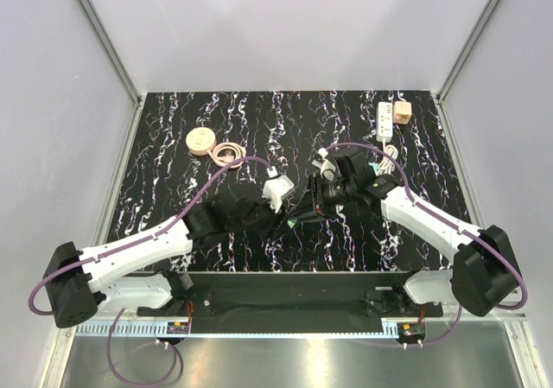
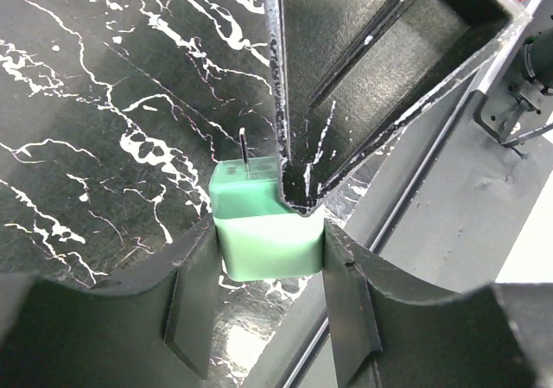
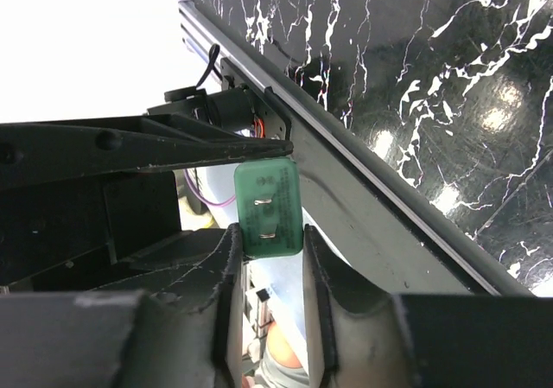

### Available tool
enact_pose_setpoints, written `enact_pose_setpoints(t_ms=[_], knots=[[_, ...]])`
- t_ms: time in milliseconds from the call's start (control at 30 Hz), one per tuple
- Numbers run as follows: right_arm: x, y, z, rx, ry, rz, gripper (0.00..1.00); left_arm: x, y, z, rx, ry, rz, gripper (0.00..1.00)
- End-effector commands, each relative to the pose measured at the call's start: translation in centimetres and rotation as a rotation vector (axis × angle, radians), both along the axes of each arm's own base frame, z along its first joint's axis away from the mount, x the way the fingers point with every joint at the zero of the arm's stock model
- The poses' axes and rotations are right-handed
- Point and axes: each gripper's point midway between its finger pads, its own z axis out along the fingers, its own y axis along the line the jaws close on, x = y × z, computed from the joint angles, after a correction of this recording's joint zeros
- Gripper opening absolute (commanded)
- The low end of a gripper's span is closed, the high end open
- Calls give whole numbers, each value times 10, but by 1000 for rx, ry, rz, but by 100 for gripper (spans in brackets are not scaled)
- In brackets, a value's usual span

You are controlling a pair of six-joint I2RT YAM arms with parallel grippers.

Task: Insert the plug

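A small green plug (image 2: 259,250) with two metal prongs is held above the table's near middle, where both grippers meet. My left gripper (image 2: 268,243) is shut on its sides. My right gripper (image 3: 270,237) also pinches it at the fingertips, with the prong face (image 3: 270,200) towards that camera. In the top view only a green sliver (image 1: 294,222) shows between left gripper (image 1: 287,219) and right gripper (image 1: 302,212). A peach-tan blocky plug (image 1: 402,111) sits against the white power strip (image 1: 384,122) at the far right, away from both grippers.
A flat round tan disc (image 1: 200,140) and a coiled pinkish cable (image 1: 226,153) lie at the far left of the black marbled table (image 1: 173,189). The strip's white cord (image 1: 390,153) curls just beyond the right arm. Grey walls enclose three sides.
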Motion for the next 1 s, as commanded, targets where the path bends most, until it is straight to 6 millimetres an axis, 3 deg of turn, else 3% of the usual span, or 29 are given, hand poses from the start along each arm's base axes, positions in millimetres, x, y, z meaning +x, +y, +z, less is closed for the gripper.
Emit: enact_pose_setpoints(t_ms=[0, 100, 133, 167, 200, 233, 333, 500, 567, 700, 967], knots=[[-3, 3, 9, 39, -28, 25, 22, 9, -19, 35, -127, -86, -9, 0], [-3, 3, 10, 43, -44, 31, 2, 9, -21, 39, -149, -91, -9, 0], [-2, 3, 11, 42, -54, 28, 0, 8, -21, 38, -148, -87, -8, 9], [-1, 3, 12, 44, -65, 26, 0, 10, -20, 39, -146, -88, 5, 42], [2, 2, 16, 45, -90, 13, 0, 11, -20, 42, -159, -82, 18, 57], [4, 2, 19, 51, -113, 6, 0, 11, -19, 44, -166, -79, 29, 66], [15, 1, 33, 66, -210, -45, 0, 16, -12, 54, -209, -59, 115, 79], [31, -4, 65, 100, -357, -143, 0, 21, -2, 76, -333, 90, 203, 79], [36, -6, 80, 131, -415, -180, 0, 18, -3, 83, -395, 173, 181, 74], [38, -5, 109, 247, -498, -218, 0, 23, 6, 120, -644, 303, 178, 71], [26, -8, 153, 515, -586, -273, 0, 18, 11, 176, -898, 275, 106, 69]])
